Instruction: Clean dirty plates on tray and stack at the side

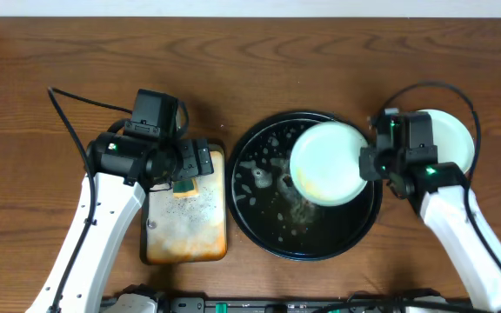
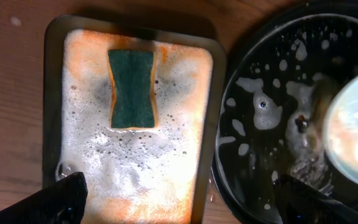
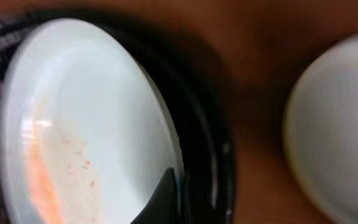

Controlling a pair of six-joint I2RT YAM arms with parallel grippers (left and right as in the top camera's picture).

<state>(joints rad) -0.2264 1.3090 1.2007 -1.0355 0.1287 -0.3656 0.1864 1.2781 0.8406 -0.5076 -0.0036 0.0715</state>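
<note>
Orange-smeared mint plate (image 3: 86, 112) over foamy black tray (image 1: 255, 222)

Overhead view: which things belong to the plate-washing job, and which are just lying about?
Job: pale mint-green round plate, pale round plate beside it, large round black foamy tray, green-yellow sponge, rectangular rusty-orange tray.
Lying about: nothing, only the brown wooden table.

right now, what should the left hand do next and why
Probably lower the open left hand onto the green-and-yellow sponge and close on it. It lies in the foamy rusty-orange rectangular tray right beneath that hand, while the right hand is shut on the rim of a pale mint-green round plate over the round black tray, its orange smear showing.
</note>
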